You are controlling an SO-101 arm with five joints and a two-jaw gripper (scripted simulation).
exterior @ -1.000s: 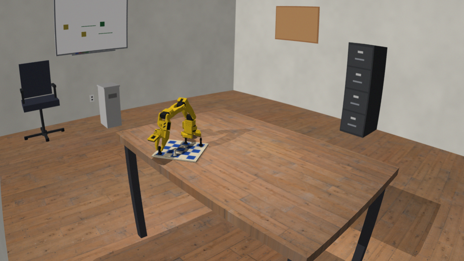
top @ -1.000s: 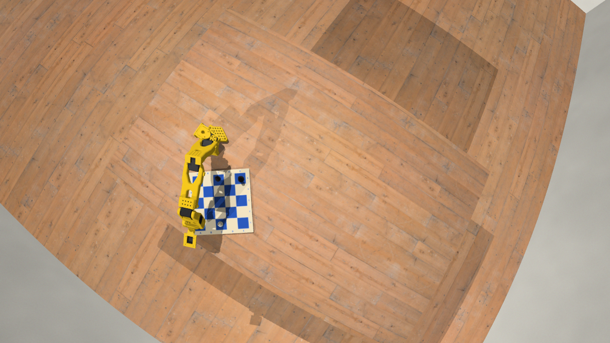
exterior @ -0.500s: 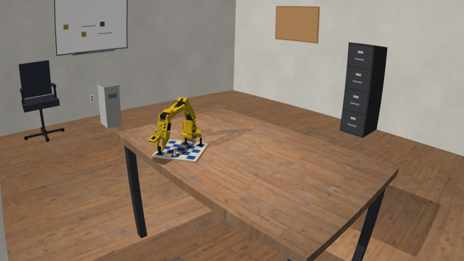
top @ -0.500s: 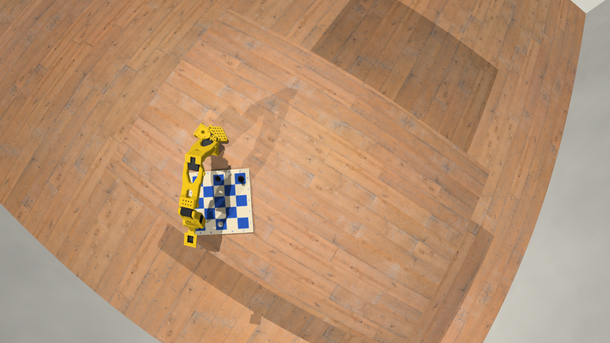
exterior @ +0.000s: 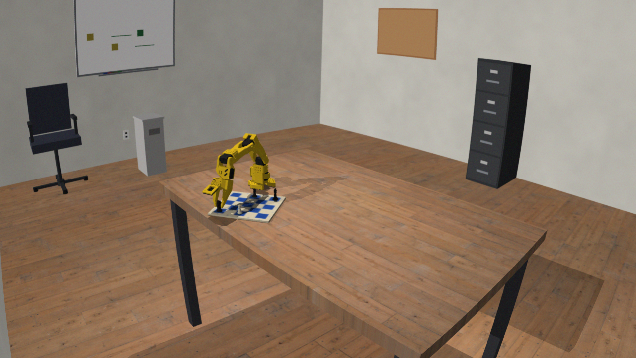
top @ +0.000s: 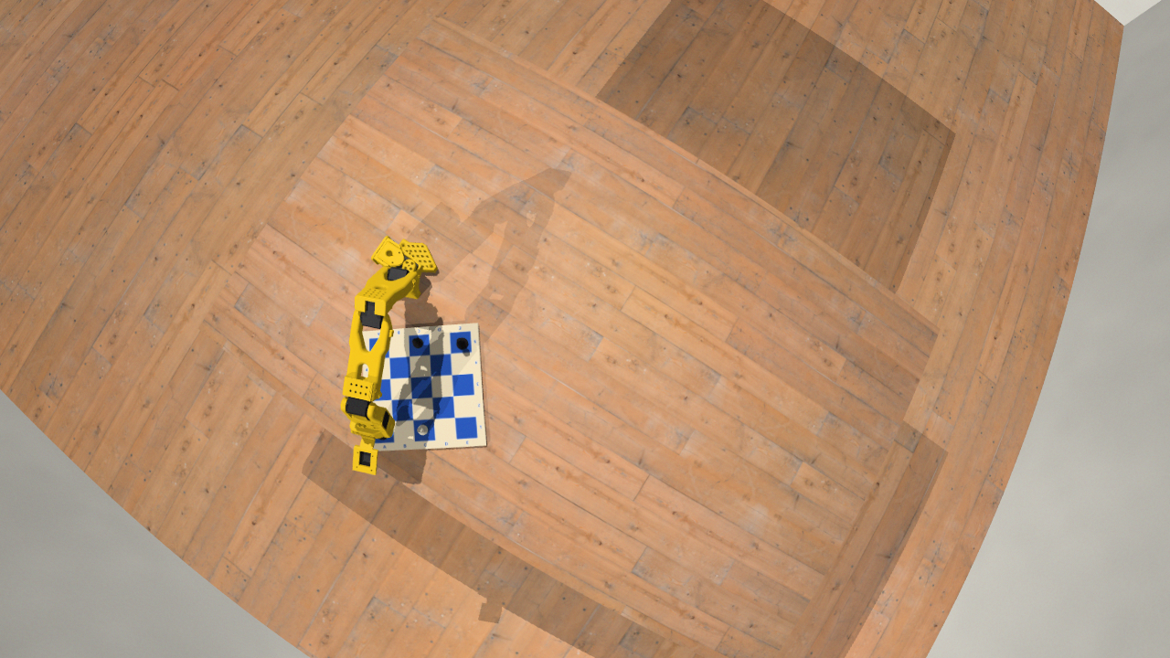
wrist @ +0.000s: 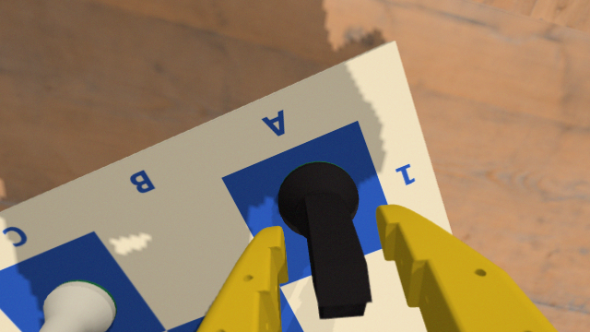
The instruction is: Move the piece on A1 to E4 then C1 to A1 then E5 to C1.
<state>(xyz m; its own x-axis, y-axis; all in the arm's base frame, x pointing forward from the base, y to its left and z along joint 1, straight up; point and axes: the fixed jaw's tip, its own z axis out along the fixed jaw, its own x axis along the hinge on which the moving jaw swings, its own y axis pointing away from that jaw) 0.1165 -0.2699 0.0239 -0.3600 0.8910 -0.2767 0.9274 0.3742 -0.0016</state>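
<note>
- The yellow arm (exterior: 231, 157) is bending over the near corner of the blue-and-cream chessboard (top: 470, 438) on the wooden surface (exterior: 377, 231).
- Its jaws are standing narrowly apart on either side of the black piece (wrist: 332, 231), with gaps showing; they are gripping nothing.
- The black piece is standing on A1.
- A white piece (wrist: 76, 306) is sitting on C1.
</note>
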